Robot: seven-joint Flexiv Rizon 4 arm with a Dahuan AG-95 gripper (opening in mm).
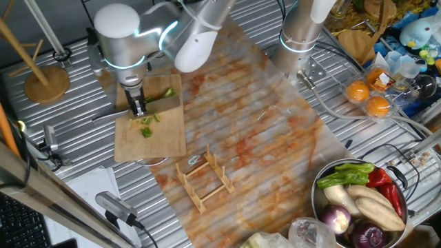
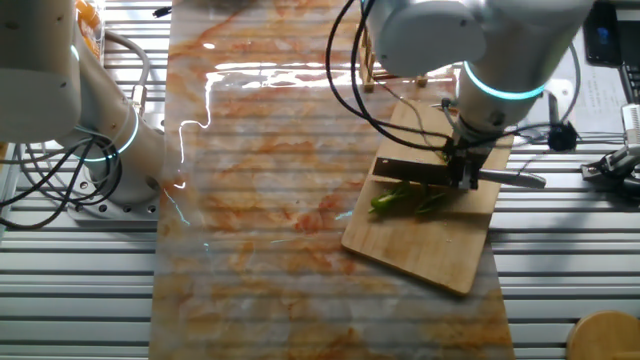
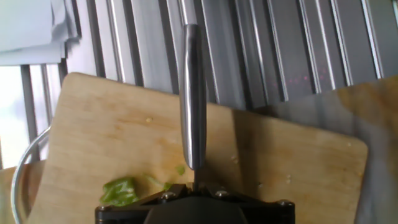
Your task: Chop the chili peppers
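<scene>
— Ribbed metal tabletop, with a marbled orange mat (image 1: 262,117) spread over its middle; a bamboo cutting board (image 1: 165,141) lies at the mat's edge. Where does the work sit?

— On the board. The chili peppers (image 2: 405,198) are in pieces: a longer green section lies under the blade, and small chunks (image 1: 147,127) lie close by. The gripper (image 2: 463,168) is clamped on a knife (image 3: 193,99), handle pointing off toward the table edge, blade down at the board.

— Hazards from this position?

— First, the pepper looks glossy and curved. My judgement: a blade meeting it off-centre could roll it aside or flick a chunk off the board.

— Second?

— The board rests partly on the mat, partly on bare ribs. Downward force near the edge could tip or slide it.

— The grip itself?

— The fingers hold the smooth metal blade at its base. Side load during a cut could twist the knife in the jaws; the hand view hides the contact, so slip cannot be ruled out.
</scene>
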